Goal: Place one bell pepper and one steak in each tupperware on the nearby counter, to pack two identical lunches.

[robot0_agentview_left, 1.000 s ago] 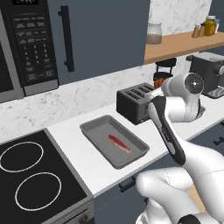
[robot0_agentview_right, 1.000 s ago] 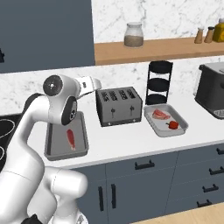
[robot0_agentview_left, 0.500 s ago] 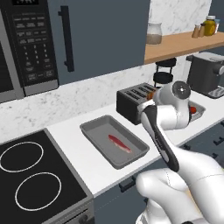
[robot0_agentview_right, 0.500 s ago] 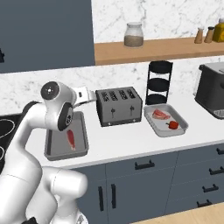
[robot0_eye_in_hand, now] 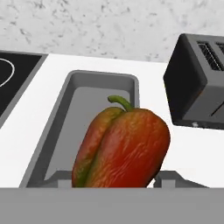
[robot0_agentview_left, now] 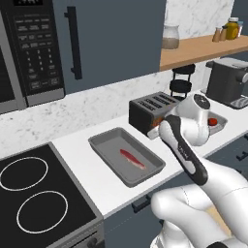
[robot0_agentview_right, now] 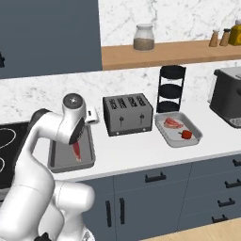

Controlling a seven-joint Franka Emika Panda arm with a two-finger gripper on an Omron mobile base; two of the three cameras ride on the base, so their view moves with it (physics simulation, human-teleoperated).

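A red bell pepper (robot0_eye_in_hand: 124, 148) with a green stem hangs close in front of the hand camera, and my gripper (robot0_agentview_left: 159, 130) is shut on it. It is held just above the near end of the left tupperware (robot0_eye_in_hand: 65, 113), beside the toaster. That grey tupperware (robot0_agentview_left: 104, 140) holds one steak (robot0_agentview_left: 131, 158), which also shows past the arm as the steak (robot0_agentview_right: 76, 151). The right tupperware (robot0_agentview_right: 195, 136) holds a steak (robot0_agentview_right: 172, 123) and another bell pepper (robot0_agentview_right: 187, 134). My fingertips show on either side of the held pepper.
The dark toaster (robot0_agentview_right: 128, 113) stands between the two trays on the white counter (robot0_agentview_right: 141, 150). A black stovetop (robot0_agentview_left: 34, 193) lies left of the left tray. A black tiered rack (robot0_agentview_right: 171, 87) and a coffee machine (robot0_agentview_right: 228, 99) stand at the back right.
The arm has shifted slightly lower over the left tupperware, carrying the pepper with it. The trays and steaks have not moved.
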